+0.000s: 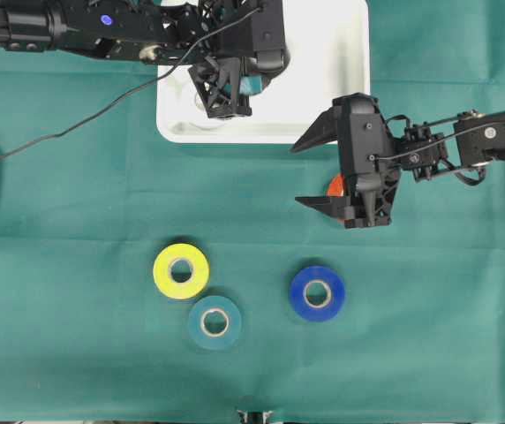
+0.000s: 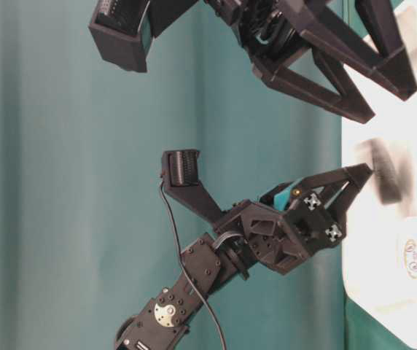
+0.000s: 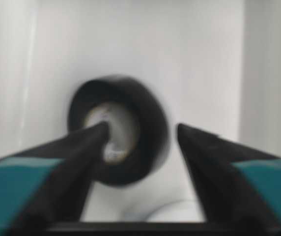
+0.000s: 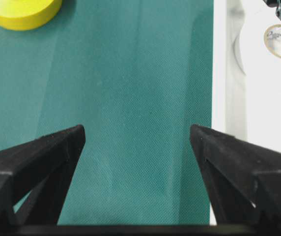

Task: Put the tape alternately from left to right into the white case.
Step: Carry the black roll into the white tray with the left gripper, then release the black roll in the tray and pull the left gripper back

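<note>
The white case (image 1: pixel 341 53) lies at the back of the table. My left gripper (image 1: pixel 222 99) hangs over its left part. In the left wrist view this gripper (image 3: pixel 141 127) is open: one fingertip sits in the core of the black tape (image 3: pixel 148 147), and the other stands a little apart from the roll's outer side. A white tape roll (image 4: pixel 268 54) lies beside it in the case. My right gripper (image 1: pixel 305 175) is open above bare cloth, in front of the case. An orange-red tape roll (image 1: pixel 335 185) peeks out from under it. Yellow (image 1: pixel 181 270), teal (image 1: pixel 214 322) and blue (image 1: pixel 317 292) rolls lie nearer the front.
A green cloth (image 1: pixel 76 265) covers the table. A black cable (image 1: pixel 85 119) trails from the left arm across the cloth at the left. The case's right half (image 1: pixel 323 79) is bare white.
</note>
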Available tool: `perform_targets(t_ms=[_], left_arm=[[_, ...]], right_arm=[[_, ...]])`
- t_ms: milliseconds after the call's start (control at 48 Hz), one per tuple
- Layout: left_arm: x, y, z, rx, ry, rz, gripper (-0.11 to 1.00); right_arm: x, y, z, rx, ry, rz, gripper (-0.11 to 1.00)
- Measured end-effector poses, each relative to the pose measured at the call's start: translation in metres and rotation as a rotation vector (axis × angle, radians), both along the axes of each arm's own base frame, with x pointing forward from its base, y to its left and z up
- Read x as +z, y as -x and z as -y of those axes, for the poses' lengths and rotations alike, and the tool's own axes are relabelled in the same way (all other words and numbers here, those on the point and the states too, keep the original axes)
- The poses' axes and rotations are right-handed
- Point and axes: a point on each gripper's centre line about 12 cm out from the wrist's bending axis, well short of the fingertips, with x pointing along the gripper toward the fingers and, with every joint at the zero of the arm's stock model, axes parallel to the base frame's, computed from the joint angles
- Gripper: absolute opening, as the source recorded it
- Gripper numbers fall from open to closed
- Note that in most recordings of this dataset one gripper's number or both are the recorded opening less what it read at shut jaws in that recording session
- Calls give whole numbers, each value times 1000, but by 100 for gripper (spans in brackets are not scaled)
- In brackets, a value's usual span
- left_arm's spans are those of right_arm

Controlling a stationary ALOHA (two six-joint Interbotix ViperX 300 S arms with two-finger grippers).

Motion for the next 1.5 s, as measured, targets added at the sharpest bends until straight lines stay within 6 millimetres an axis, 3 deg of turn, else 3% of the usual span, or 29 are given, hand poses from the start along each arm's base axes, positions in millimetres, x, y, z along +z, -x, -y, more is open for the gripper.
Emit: perform_targets(t_ms=[83,750,1166,1500], left_arm=[[-1,0,0,0,0,-1,95],[0,8,4,-1,10,-24,93],[19,39,54,-95,11,-16,93],[18,61,97,-180,28,-32,93]], right_arm=[[0,0,0,0,0,0,72],[-2,2,-1,2,0,-6,72],[-3,2,0,0,0,-9,72],[-3,2,-1,0,-2,-9,72]])
